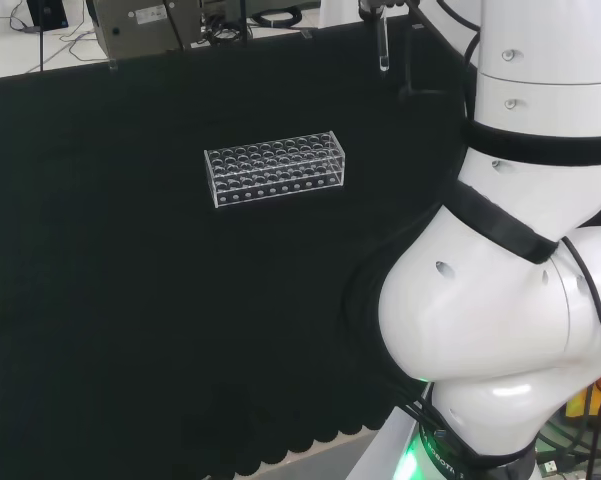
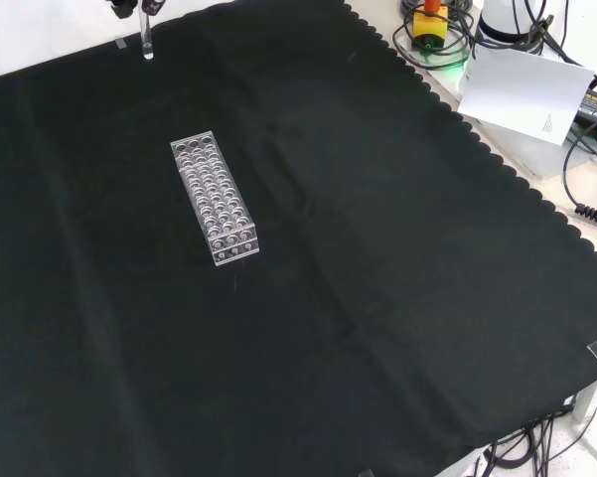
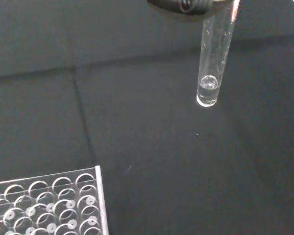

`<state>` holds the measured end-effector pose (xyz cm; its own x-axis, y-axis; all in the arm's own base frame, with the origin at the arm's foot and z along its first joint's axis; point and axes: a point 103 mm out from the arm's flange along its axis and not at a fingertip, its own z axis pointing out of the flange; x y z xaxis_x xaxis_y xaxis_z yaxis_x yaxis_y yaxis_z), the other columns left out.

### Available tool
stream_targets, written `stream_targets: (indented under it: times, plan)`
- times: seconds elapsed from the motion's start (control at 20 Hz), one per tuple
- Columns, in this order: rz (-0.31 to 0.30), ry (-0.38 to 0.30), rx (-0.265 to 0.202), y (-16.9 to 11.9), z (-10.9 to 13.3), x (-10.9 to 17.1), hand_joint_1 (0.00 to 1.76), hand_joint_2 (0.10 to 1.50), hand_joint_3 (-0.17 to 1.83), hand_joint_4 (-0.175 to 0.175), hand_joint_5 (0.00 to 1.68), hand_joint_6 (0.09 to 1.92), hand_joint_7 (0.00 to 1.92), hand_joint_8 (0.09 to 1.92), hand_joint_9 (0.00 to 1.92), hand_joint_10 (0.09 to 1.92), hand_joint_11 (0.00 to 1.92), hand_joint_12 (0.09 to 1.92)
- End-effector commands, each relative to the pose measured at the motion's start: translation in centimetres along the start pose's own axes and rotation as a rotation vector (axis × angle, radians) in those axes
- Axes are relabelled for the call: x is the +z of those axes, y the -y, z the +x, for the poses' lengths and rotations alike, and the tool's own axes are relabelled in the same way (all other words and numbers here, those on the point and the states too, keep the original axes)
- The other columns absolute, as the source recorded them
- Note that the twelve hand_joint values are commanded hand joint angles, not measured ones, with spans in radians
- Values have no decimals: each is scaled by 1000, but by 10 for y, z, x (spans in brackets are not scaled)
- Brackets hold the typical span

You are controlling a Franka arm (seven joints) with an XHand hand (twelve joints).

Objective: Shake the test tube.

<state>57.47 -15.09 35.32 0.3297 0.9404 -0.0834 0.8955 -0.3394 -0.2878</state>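
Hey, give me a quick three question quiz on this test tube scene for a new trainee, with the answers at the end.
1. True or false: the tube stands in the rack.
2. In the wrist view, what is in the bottom of the tube: (a) a little clear liquid, (b) red powder, (c) a cork?
3. What covers the bench under the rack?

Key
1. False. The tube hangs upright, held at its top by the hand, above the cloth and apart from the rack.
2. (a), a little clear liquid.
3. Black cloth.
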Motion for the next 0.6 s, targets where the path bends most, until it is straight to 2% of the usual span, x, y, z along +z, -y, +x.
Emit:
stream_targets:
  times: [0.05,0.3,0.6]
  plan:
    - [23,-29,-33,-2,20,9,1525,1039,0,-175,1008,603,1103,968,1077,1106,957,1006]
    - [41,-71,-68,-4,42,17,1525,1039,0,-175,1008,605,1103,968,1077,1107,956,1005]
    - [61,-92,-95,-8,60,25,1525,1039,0,-175,1008,605,1103,969,1077,1108,955,1004]
